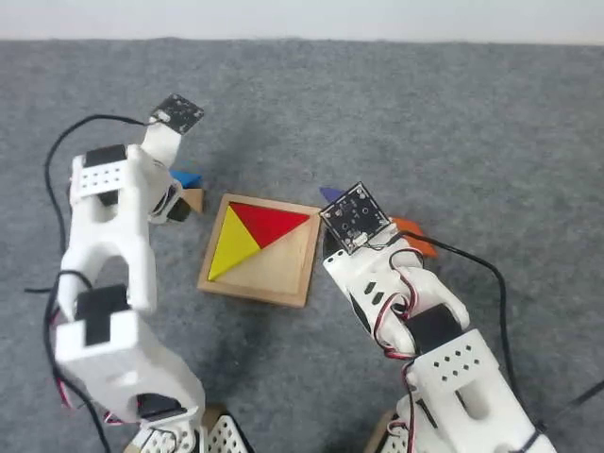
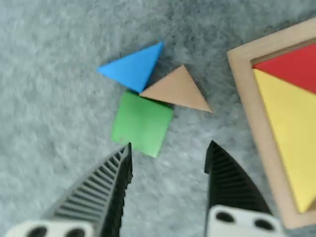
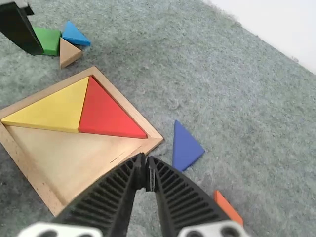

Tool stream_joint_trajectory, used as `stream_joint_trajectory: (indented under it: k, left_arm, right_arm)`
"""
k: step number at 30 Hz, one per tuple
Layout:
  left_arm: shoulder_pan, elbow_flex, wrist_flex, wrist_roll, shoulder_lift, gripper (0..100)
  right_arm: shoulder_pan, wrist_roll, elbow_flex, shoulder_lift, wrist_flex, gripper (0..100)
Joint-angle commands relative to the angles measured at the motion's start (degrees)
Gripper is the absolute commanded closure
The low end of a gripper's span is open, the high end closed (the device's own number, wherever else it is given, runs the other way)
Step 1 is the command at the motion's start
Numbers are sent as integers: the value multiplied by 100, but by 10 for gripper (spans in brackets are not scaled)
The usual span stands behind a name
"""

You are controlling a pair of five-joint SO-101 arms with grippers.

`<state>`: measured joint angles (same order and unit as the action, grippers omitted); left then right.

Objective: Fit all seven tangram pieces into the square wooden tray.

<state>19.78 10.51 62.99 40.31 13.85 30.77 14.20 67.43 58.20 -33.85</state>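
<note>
I counted only red triangle (image 1: 272, 221) and yellow triangle (image 1: 230, 249) in the mid-frame tray (image 1: 279, 279); perhaps five pieces (image 3: 185, 144) lay outside. Left claw (image 2: 170, 145) was spread, right claw (image 3: 146, 161) pressed together.

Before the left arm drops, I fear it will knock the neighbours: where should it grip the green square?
I'd grip the green square by the two free edges that run off from the one meeting the tan triangle, coming straight down. It lies flat, and the blue triangle crowds that same edge. The left gripper has its jaws open.
</note>
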Motion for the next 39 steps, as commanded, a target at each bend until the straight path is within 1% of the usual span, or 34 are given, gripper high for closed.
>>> stream_joint_trajectory:
  k: [1,4,7,15,18,21,24,26,34,36,39]
  left_arm:
    - [97,-901,88,563,536,759]
    - [123,-1323,229,932,993,759]
    - [105,-1833,774,1257,1389,760]
    - [88,-3459,1635,1327,2840,760]
    - [97,-4321,2259,1336,3481,761]
    - [123,-5218,3024,1670,4070,768]
    - [123,-6026,3745,2048,4545,833]
    - [132,-6255,3763,2075,4738,860]
    - [132,-6202,3763,2048,4756,866]
    - [132,-6132,3763,2022,4598,866]
    - [132,-5921,3763,1785,4193,866]
  right_arm:
    - [-48,-44,-53,127,145,989]
    - [-48,-44,-53,127,145,989]
    - [-48,-35,-53,127,145,989]
    - [-48,-35,-53,127,145,989]
    - [-48,-35,-53,127,145,989]
    - [-48,-35,-53,127,145,989]
    - [-48,-35,-53,127,145,989]
    - [-48,-35,-53,127,145,989]
    - [-48,-35,-53,127,145,989]
    - [-48,-35,-53,127,145,989]
    - [-48,-35,-53,127,145,989]
